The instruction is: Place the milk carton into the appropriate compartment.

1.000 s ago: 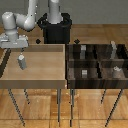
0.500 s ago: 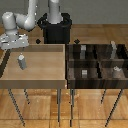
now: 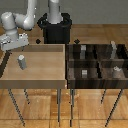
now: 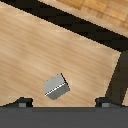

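The milk carton [image 3: 22,61] is a small grey-white box that stands upright on the floor of the light wooden tray [image 3: 45,81], at the exterior view's left. My gripper [image 3: 16,49] hangs a little above and behind the carton, apart from it. In the wrist view the carton [image 4: 56,86] lies between and ahead of my two fingertips [image 4: 22,102], with the jaws spread wide and nothing between them.
A dark tray with dividers [image 3: 98,62] stands at the exterior view's right, holding grey blocks [image 3: 85,73] in several compartments. The robot's black base [image 3: 55,27] stands behind both trays. The wooden tray's dark rim [image 4: 112,75] crosses the wrist view.
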